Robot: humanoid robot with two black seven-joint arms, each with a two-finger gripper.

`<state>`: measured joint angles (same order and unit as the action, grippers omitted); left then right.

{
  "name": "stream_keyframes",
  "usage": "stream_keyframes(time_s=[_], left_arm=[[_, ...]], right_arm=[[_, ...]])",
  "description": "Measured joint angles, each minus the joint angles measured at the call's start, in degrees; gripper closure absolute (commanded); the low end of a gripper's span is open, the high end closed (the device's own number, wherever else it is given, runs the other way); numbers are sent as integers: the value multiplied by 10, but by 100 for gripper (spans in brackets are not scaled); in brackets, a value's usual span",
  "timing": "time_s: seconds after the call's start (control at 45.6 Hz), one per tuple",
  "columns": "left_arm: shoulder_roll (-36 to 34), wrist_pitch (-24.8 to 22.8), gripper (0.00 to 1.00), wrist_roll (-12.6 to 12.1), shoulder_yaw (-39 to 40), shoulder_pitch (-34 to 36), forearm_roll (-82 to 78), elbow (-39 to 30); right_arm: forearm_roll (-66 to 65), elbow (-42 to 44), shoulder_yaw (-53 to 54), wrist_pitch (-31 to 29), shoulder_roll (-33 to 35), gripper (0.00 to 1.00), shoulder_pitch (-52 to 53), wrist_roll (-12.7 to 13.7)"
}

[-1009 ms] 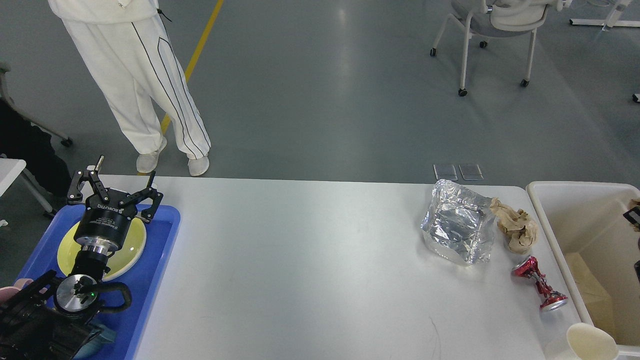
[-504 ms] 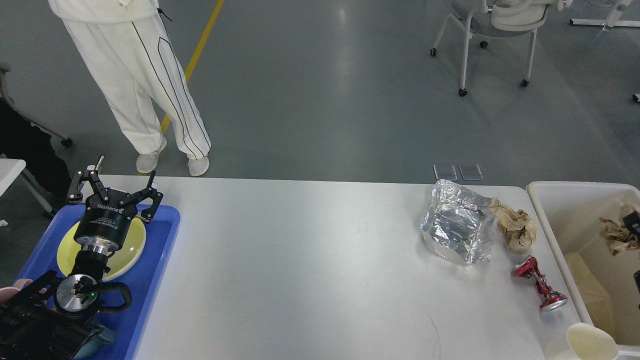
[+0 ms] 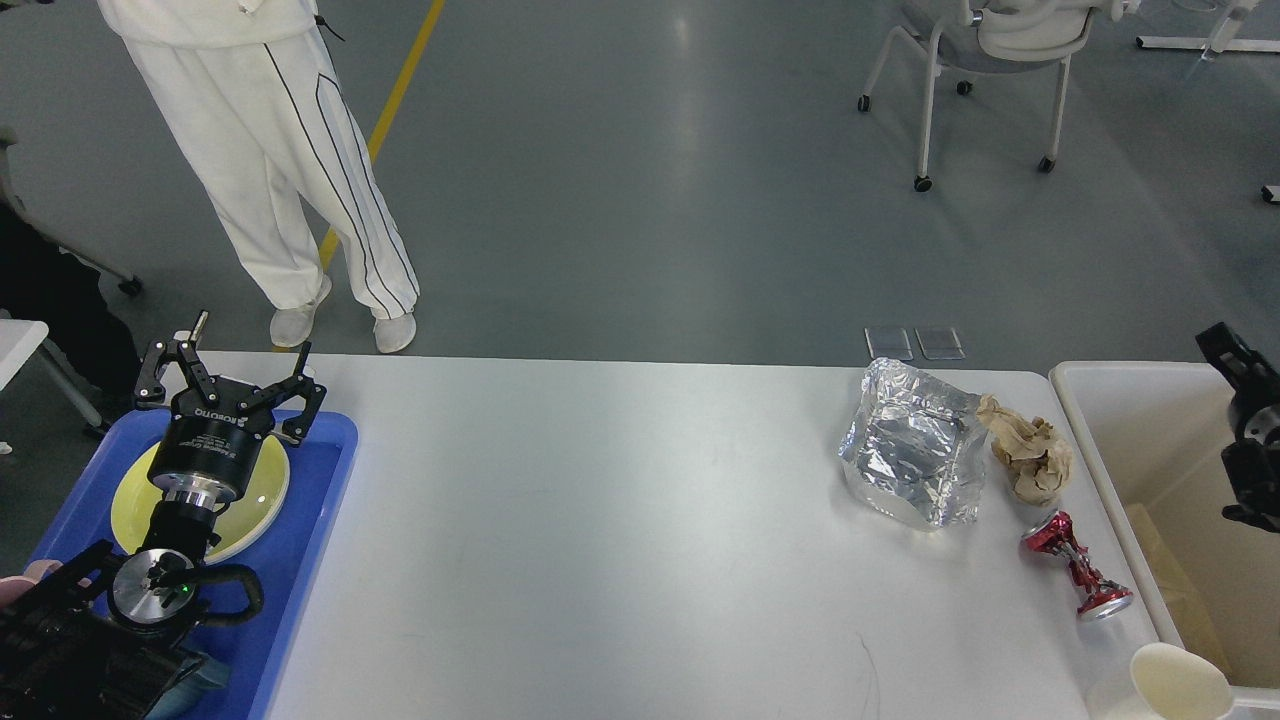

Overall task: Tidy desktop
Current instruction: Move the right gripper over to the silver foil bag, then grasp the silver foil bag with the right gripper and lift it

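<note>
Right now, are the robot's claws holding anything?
The left gripper is open and empty above the yellow plate. The right gripper sits at the picture's edge; it is open and empty too.

tray (image 3: 310, 520) left on desktop (image 3: 600, 540); bin (image 3: 1110, 470) right.

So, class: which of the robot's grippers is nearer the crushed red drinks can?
Right. The right gripper hangs over the cream bin, just beyond the crushed red drinks can; the left gripper is across the desktop, above the blue tray.
</note>
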<state>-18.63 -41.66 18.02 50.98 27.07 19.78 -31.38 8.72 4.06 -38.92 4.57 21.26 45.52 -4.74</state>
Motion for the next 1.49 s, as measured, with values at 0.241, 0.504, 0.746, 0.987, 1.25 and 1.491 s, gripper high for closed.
stream_keyframes(time_s=[0.241, 0.504, 0.746, 0.987, 1.25, 1.491], left_arm=[[0, 0, 3, 0, 0, 0, 0, 0], [0, 0, 3, 0, 0, 0, 0, 0], [0, 0, 3, 0, 0, 0, 0, 0], [0, 0, 3, 0, 0, 0, 0, 0], [0, 0, 3, 0, 0, 0, 0, 0], [0, 0, 3, 0, 0, 0, 0, 0]], right_arm=[[0, -2, -32, -241, -29, 0, 145, 5], [1, -57, -96, -456, -55, 0, 265, -2], [-24, -310, -114, -514, -28, 0, 392, 1], [-152, -712, -113, -422, 24, 0, 506, 5], [-179, -729, -157, -294, 16, 0, 467, 6], [-174, -567, -155, -259, 21, 0, 352, 5]])
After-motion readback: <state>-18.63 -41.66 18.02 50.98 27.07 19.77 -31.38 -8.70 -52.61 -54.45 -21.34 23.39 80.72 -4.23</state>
